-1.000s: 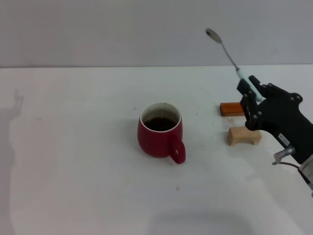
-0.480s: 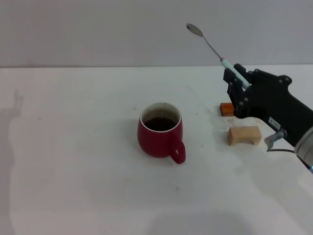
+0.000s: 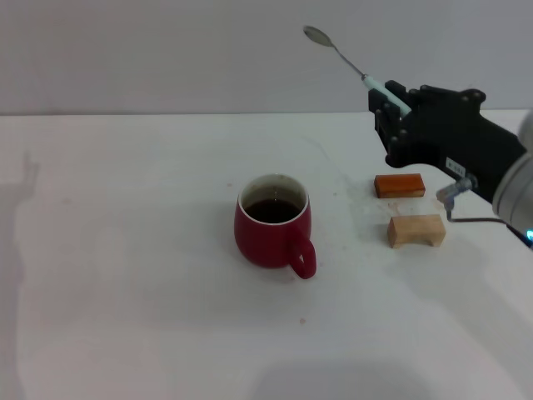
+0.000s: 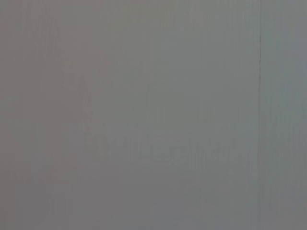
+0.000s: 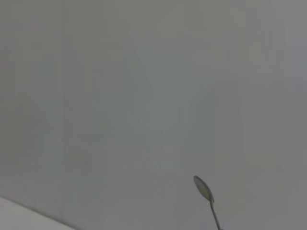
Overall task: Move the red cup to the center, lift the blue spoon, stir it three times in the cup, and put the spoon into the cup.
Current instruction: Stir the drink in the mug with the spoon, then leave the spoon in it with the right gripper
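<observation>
The red cup [image 3: 273, 231] stands mid-table with dark liquid inside and its handle toward me on the right. High above the table's right side, my right gripper [image 3: 390, 104] is shut on the blue spoon [image 3: 350, 62]. The pale handle sits between the fingers, and the metal bowl points up and to the left, against the wall. In the right wrist view only the spoon's bowl and neck [image 5: 206, 196] show against the wall. The spoon is well above and to the right of the cup. My left gripper is out of view.
An orange-red block [image 3: 399, 185] and a pale wooden block [image 3: 415, 230] lie on the white table [image 3: 125, 292], to the right of the cup and below my right gripper. The left wrist view holds only a grey wall.
My right gripper has risen and moved left and back with the spoon. The orange-red block, half hidden before, now shows whole. The cup has not moved.
</observation>
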`<state>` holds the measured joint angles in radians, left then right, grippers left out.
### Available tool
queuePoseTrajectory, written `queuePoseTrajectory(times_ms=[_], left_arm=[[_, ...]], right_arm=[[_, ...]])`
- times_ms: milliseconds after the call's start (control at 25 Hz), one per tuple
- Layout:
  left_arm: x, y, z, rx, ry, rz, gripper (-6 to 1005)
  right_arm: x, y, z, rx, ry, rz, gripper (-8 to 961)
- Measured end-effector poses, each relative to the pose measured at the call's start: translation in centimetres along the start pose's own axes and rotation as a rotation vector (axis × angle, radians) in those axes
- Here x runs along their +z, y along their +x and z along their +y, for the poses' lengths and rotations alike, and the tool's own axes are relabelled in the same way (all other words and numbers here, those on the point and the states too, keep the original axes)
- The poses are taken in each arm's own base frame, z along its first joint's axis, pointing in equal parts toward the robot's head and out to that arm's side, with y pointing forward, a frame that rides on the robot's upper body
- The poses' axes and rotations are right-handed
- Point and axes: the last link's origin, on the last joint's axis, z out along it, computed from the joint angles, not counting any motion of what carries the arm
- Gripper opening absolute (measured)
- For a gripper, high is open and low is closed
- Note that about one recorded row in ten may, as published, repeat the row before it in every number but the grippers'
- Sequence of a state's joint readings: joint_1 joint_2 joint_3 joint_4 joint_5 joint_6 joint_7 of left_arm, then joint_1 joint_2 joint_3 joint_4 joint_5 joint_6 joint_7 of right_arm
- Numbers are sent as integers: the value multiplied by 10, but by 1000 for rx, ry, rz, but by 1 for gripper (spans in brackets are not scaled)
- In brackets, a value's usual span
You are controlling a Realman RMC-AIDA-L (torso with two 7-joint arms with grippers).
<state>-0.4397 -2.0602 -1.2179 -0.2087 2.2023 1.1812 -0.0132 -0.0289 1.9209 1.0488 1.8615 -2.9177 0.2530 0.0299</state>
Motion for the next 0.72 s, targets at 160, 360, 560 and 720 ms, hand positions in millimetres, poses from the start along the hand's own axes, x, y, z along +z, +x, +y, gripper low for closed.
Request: queuePoseTrajectory(times_ms=[160,360,560,720], left_arm=[[1,0,1,-1,-1,-1,842],[2,0,1,-2,-1,-2,842],[2,0,1,-2,1,-3,842],[2,0,0,-1,2,-4,842]], right_arm=[[3,-12,4,-25,-5,34,139],[7,-30,12,-74,-11,71,139],[12,-43,21,-117,-34,116,139],[17,-50,28,-122,-73,137,139]])
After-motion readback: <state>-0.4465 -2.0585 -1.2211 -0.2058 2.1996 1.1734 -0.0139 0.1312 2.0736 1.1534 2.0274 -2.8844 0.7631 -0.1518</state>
